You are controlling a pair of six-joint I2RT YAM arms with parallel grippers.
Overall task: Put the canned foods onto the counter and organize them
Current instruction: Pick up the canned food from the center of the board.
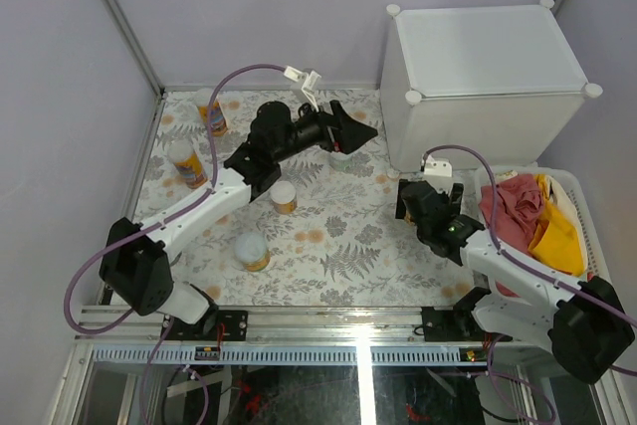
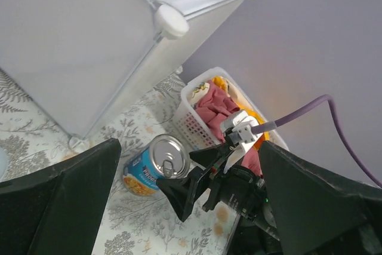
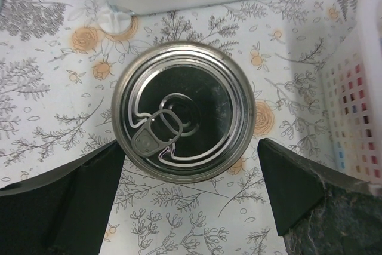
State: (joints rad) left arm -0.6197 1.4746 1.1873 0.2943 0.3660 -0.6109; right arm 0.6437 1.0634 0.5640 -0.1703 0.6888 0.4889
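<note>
Left hand (image 1: 356,134): wide open, nothing in it, up in the air over the far part of the table, turned toward the counter.
Left fingers (image 2: 65,201): 2 black wedges, far apart, 1 at each side of the left wrist view.
Right hand (image 1: 413,204): wide open too, pointing straight down, just in front of the counter and just beside the basket.
Right fingers (image 3: 65,207): 1 at each side of the blue can, not squeezing it; touching or not, cannot tell.
Blue can (image 3: 184,111): standing up on the table between the right fingers, near the counter's bottom corner. Shiny metal top with a pull ring, blue label with yellow corn on it.
Tall can 1 (image 1: 212,112): standing at the far left corner of the table, orange label, pale top.
Tall can 2 (image 1: 186,163): standing near the left edge, a bit nearer the arm bases, apart from tall can 1.
Short can 1 (image 1: 284,197): orange with a pale lid, on the table just beside the left arm.
Short can 2 (image 1: 252,252): orange with a pale lid, nearer the arm bases, apart from short can 1.
Counter (image 1: 488,67): big white cube with round knobs at its corners, at the far right of the table.
Basket (image 2: 192,125): white, little holes in its wall, at the right edge next to the counter.
Cloth (image 1: 513,208): red and yellow, piled in the basket.
Table (image 1: 338,246): cover with grey leaves and orange flowers.
</note>
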